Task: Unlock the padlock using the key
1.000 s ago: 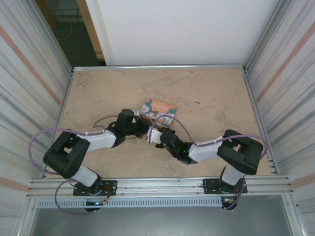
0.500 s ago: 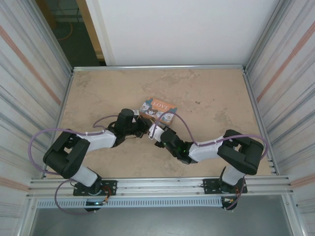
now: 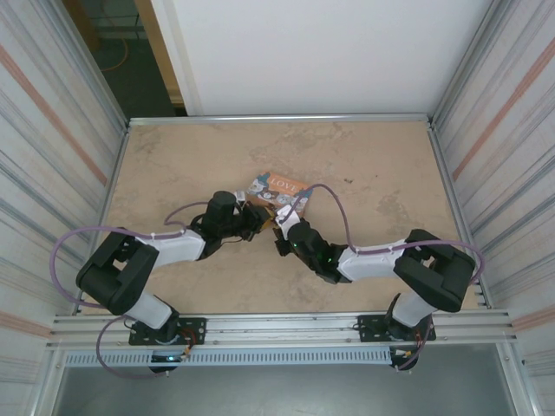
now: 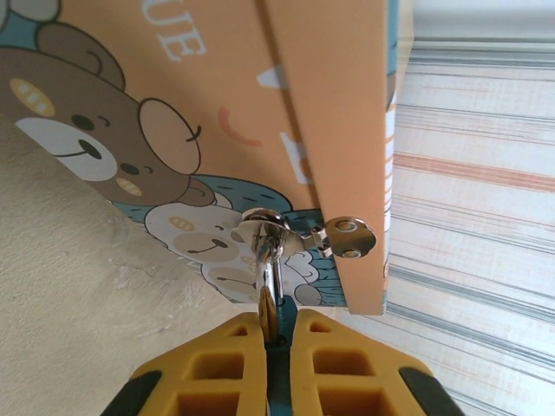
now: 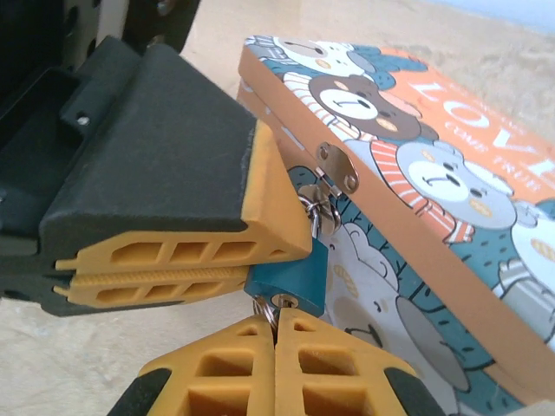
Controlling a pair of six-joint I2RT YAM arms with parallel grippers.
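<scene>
The small blue padlock (image 5: 290,270) hangs by its silvery shackle (image 4: 267,276) from the hasp (image 5: 336,167) of the orange bear-print tin (image 5: 434,130). My left gripper (image 4: 279,347) is shut on the padlock's body, and its yellow fingers (image 5: 173,251) come in from the left in the right wrist view. Directly below the padlock's keyhole, my right gripper (image 5: 276,328) is shut on the key (image 5: 283,302), whose tip sits at the keyhole. A key ring (image 5: 264,308) shows beside it. From above, both grippers (image 3: 257,218) (image 3: 279,227) meet at the tin's near edge.
The tin (image 3: 282,185) lies near the middle of the beige table (image 3: 373,165). Striped walls (image 3: 52,156) close in both sides, and a metal rail (image 3: 277,325) runs along the near edge by the arm bases.
My right gripper has turned, staying close to the padlock. The tin is about where it was. The left gripper has stayed put, still clamped.
</scene>
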